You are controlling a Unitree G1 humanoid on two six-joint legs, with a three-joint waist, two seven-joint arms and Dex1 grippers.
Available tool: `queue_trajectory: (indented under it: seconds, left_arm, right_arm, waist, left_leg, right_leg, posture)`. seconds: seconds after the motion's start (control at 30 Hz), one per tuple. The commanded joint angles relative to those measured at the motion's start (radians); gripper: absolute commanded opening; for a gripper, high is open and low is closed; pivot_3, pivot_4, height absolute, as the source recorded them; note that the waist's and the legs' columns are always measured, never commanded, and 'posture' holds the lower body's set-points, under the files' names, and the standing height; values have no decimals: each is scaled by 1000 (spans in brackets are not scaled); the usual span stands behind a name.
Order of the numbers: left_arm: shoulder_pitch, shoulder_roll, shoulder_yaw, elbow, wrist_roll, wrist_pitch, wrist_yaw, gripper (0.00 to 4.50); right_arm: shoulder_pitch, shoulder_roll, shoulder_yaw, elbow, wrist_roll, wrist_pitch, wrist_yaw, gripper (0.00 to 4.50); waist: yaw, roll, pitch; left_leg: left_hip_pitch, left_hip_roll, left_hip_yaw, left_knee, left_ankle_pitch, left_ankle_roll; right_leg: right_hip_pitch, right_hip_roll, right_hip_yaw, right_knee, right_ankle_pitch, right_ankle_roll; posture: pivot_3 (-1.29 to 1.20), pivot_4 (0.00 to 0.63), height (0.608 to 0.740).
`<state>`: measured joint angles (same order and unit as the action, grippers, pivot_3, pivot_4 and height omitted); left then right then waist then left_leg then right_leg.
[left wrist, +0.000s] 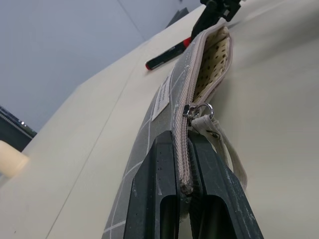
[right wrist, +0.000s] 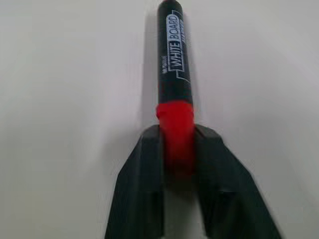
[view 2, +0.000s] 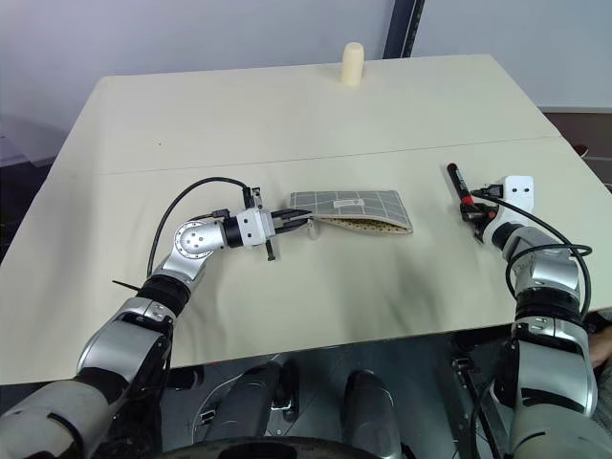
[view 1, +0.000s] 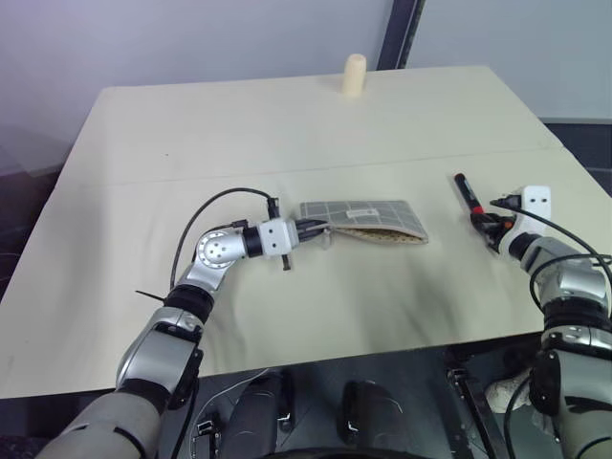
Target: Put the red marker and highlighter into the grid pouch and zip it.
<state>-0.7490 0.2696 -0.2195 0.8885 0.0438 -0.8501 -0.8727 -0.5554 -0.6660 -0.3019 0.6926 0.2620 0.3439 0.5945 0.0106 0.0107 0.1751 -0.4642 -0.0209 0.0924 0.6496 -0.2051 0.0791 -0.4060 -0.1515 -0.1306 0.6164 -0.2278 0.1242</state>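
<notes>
Toward the right side, the right gripper (right wrist: 177, 149) has its two black fingers (right wrist: 142, 184) pressed against the red end of the red marker (right wrist: 174, 69), squeezing it from both sides while the black barrel with its white label runs away from the jaws and lies flat on the table (view 1: 402, 296). Over toward the middle, the left gripper (left wrist: 182, 174) is clamped tight on the closed end of the grid pouch (view 1: 363, 220), fingers pinching the zipper seam just behind the pale pull tab (left wrist: 214, 137). The pouch is held up by that end, its far end gaping open and showing a dotted cream lining. The tabletop is a pale cream sheet with a faint seam across it. At the far edge stands a small cream cylinder (view 1: 354, 75), in front of a grey wall and a dark upright post. Inside the pouch I cannot see.
</notes>
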Motion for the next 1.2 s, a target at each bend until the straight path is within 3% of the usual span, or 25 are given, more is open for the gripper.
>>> queue_trajectory:
  seconds: [0.03,0.27,0.43,0.57,0.8,1.2]
  left_arm:
    - [-4,-1,2,-27,-2,-5,9,0]
    - [-6,2,3,-18,2,-7,11,0]
    - [-23,-5,1,0,6,-9,11,0]
    - [-40,-14,3,19,11,-9,15,0]
    - [-46,-20,4,39,17,-24,21,0]
    - [-38,-15,3,37,20,-29,24,0]
  right_arm:
    - [78,-9,-33,-246,70,44,40,267]
    - [358,-24,-68,-914,284,149,160,267]
    - [531,-86,-5,-1152,293,183,228,267]
    - [637,-156,76,-1159,163,125,246,267]
    - [648,-166,76,-1075,88,58,245,267]
    - [673,-162,-24,-1090,201,53,326,267]
  waist:
    - [1,0,0]
    - [3,0,0]
    - [7,-1,0]
    - [7,-1,0]
    - [4,-2,1]
    - [5,-2,1]
  left_leg:
    - [0,0,0,0,0,0]
    - [-1,0,-1,0,-1,-1]
    - [0,0,-2,0,-2,-2]
    - [0,0,-3,1,-2,-2]
    - [0,0,-2,1,-2,-2]
    - [0,0,-3,2,-2,-2]
  right_leg:
    - [0,0,0,0,0,0]
    - [-1,-1,0,0,0,0]
    - [-2,-1,-1,-2,0,0]
    - [-1,-2,-2,-4,0,0]
    - [-1,-1,-2,-4,0,1]
    - [0,-1,-2,-4,0,1]
  posture:
    - [0,150,740]
    - [0,150,740]
    - [0,150,740]
    - [0,150,740]
    - [0,150,740]
    - [0,150,740]
